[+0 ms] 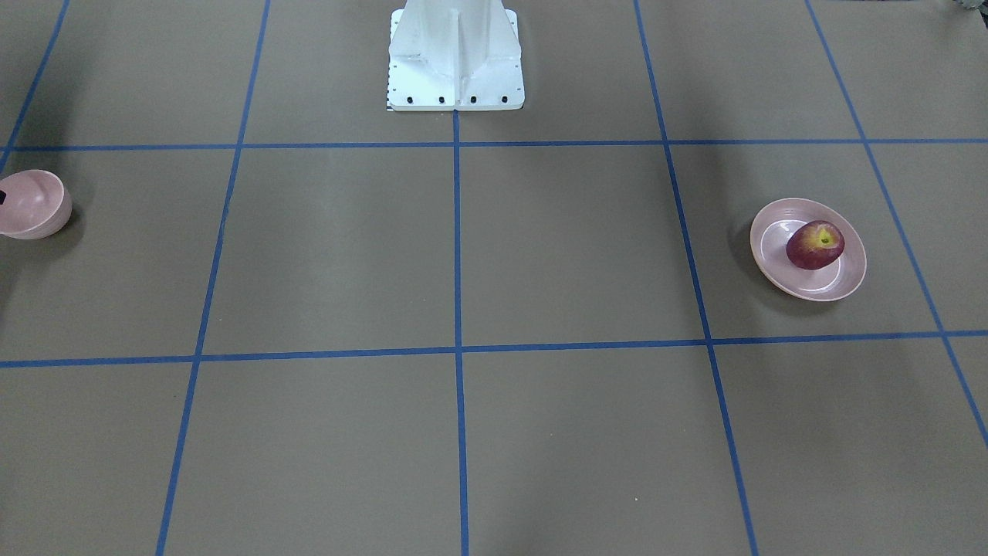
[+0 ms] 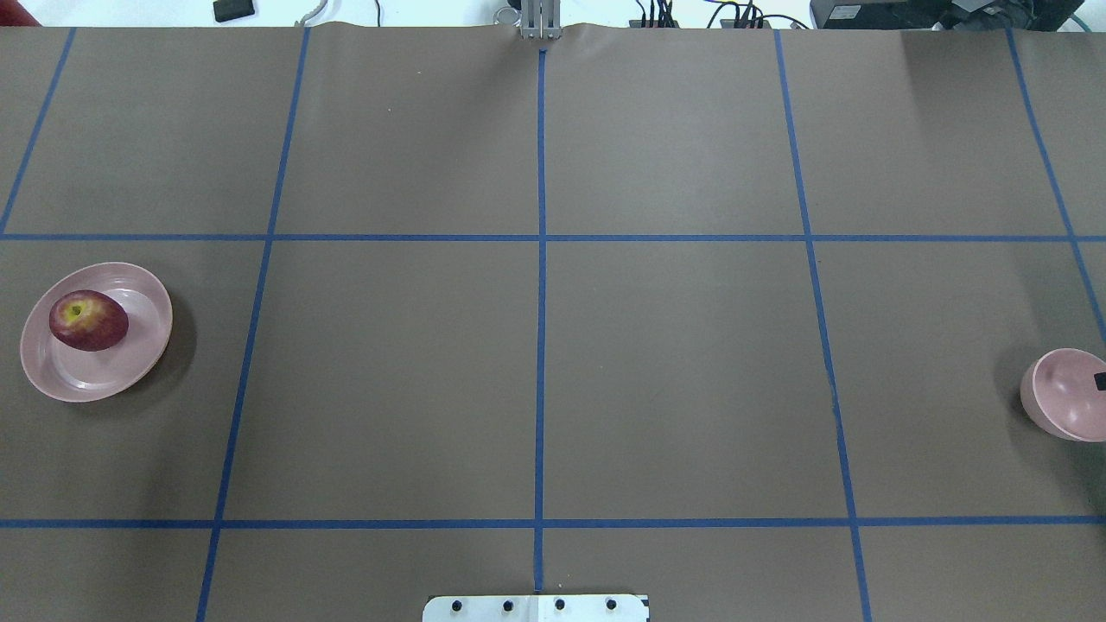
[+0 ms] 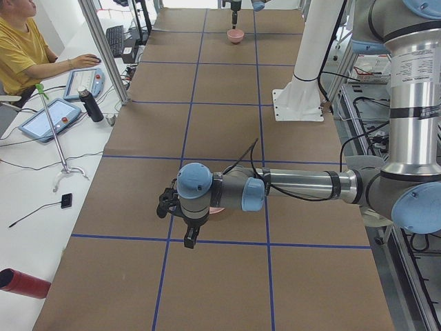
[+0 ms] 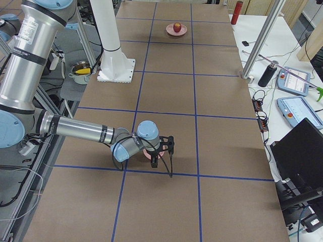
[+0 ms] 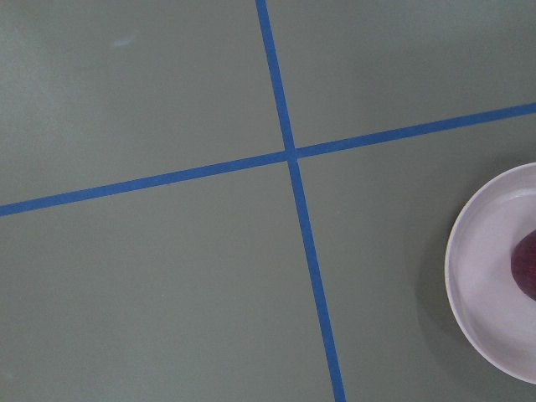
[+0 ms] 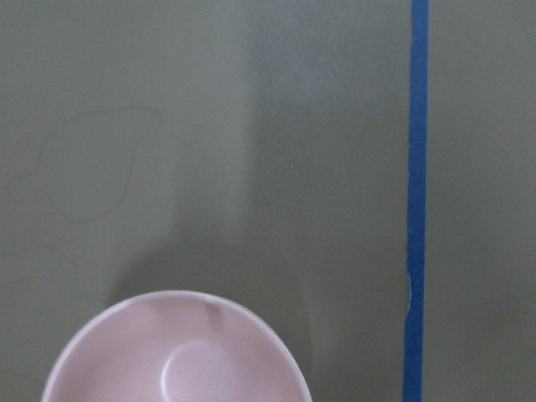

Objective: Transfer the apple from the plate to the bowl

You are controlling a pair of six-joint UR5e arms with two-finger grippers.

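Observation:
The dark-red apple [image 1: 815, 245] lies on the wide pink plate [image 1: 772, 247], at the table's left end in the overhead view (apple [image 2: 88, 320], plate [image 2: 130, 363]). The small deep pink bowl [image 1: 31, 203] stands at the opposite end [image 2: 1067, 395]. My left gripper [image 3: 189, 238] hangs over the table beside the plate; its wrist view shows the plate [image 5: 490, 293] and a sliver of apple [image 5: 526, 264] at the right edge. My right gripper [image 4: 154, 161] hovers by the bowl [image 6: 176, 356]. Both grippers are wide open.
Brown table with a blue tape grid. The white robot base [image 1: 455, 58] stands at the middle of the robot's side. An operator [image 3: 24, 41], tablets and a dark bottle [image 3: 89, 105] are on the white side bench.

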